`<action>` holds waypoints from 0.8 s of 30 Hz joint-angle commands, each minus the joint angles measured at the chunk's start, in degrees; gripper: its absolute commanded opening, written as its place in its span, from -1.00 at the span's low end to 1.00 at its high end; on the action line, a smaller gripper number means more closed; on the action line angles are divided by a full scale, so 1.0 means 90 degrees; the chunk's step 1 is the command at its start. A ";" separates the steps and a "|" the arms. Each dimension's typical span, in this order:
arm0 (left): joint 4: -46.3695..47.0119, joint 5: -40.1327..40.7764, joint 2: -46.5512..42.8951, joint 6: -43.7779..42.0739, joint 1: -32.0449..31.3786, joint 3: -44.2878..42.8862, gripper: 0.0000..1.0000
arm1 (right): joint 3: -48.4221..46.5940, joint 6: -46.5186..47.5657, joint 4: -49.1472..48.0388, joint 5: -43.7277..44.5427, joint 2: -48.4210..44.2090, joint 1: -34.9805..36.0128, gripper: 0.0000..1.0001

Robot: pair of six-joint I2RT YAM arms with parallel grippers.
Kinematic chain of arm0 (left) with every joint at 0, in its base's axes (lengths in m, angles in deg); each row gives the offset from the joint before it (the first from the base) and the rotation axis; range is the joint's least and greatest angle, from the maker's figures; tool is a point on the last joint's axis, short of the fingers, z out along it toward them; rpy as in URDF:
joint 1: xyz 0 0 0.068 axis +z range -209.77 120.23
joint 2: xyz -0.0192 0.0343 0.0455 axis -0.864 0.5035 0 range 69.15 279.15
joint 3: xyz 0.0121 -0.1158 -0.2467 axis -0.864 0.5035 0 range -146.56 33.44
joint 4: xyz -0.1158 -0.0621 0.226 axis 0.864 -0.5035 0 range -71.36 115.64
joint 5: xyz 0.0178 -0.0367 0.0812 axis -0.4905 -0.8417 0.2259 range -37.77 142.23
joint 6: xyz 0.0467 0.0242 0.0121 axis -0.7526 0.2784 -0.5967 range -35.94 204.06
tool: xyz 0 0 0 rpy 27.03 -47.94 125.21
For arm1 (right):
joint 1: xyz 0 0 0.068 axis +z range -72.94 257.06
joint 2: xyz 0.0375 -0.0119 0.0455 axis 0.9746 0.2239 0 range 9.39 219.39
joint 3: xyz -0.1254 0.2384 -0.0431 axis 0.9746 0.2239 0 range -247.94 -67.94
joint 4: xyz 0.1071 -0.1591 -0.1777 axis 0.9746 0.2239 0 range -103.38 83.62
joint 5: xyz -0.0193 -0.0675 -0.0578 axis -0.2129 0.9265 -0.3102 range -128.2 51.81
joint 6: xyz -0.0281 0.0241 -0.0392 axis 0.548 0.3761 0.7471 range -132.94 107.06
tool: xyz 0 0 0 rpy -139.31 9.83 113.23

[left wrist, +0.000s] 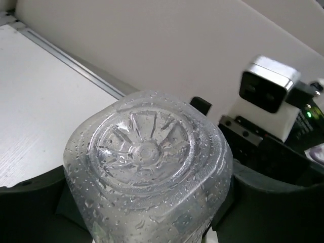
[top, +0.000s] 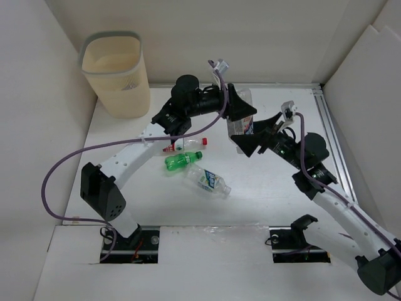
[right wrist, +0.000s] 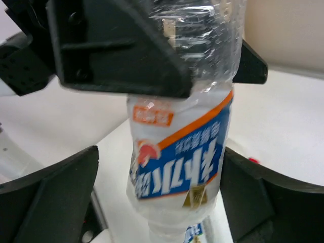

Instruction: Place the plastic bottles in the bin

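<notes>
My left gripper (top: 240, 108) is shut on a clear bottle with a blue and orange label (top: 242, 128) and holds it above the table's far middle. The left wrist view shows the bottle's ribbed base (left wrist: 144, 152) between the fingers. My right gripper (top: 254, 140) is open, with its fingers on either side of the same bottle's labelled part (right wrist: 182, 152). The left finger stands clear of it. The cream bin (top: 116, 74) stands at the far left. A red-labelled bottle (top: 188, 144), a green bottle (top: 182, 160) and a clear blue-white-labelled bottle (top: 210, 182) lie on the table.
White walls close in the table on the left, back and right. A metal rail (top: 332, 135) runs along the right side. The left arm (top: 135, 153) stretches across the table beside the lying bottles. The right wrist's camera block (left wrist: 268, 91) is close behind the held bottle.
</notes>
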 commanded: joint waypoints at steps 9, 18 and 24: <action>-0.2163 0.4551 0.0880 -0.0633 0.3031 -0.3358 -1.00 | 0.0043 0.0314 0.0930 0.1738 -0.0596 0.0176 1.00; -0.0788 0.6310 0.1877 -0.1198 0.4774 -0.3976 -0.89 | 0.0445 0.0432 0.0930 0.1347 -0.0529 0.0176 1.00; -0.0981 0.5716 0.2894 -0.1052 0.5429 -0.4874 0.65 | 0.0601 0.0685 0.1183 0.1346 -0.0587 0.0176 1.00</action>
